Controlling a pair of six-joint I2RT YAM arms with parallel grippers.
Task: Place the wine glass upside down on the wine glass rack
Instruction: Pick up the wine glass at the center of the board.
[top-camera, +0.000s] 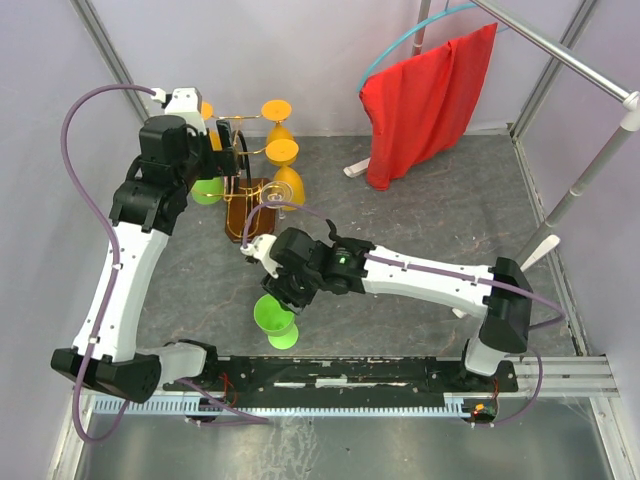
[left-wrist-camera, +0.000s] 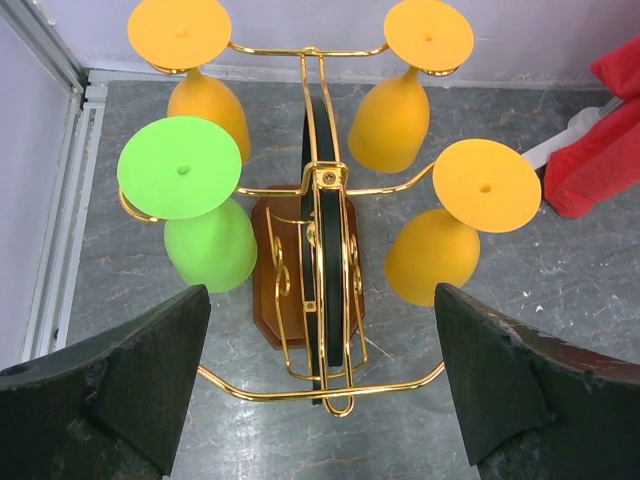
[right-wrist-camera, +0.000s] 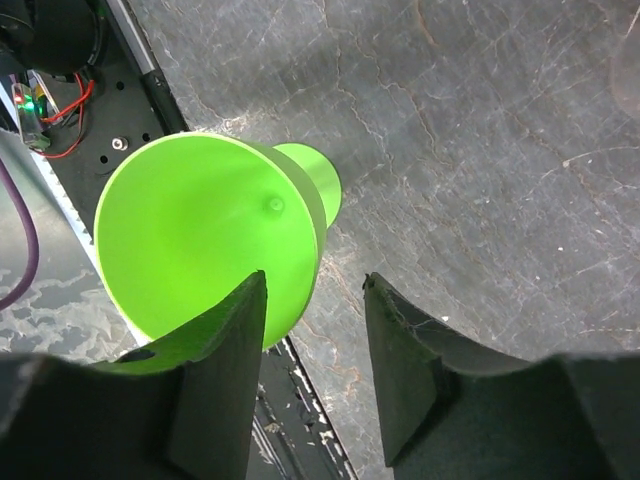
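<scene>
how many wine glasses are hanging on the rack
5 on the rack: orange glasses far left, far right and middle right, a green glass middle left, a clear glass near right. Another green one sits on the table.

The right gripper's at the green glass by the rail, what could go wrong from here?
The right gripper appears to straddle only the green glass's thin rim, so it may slip or tip. It sits near the front rail and could be knocked off. The rack holds five glasses; one might get bumped.
</scene>
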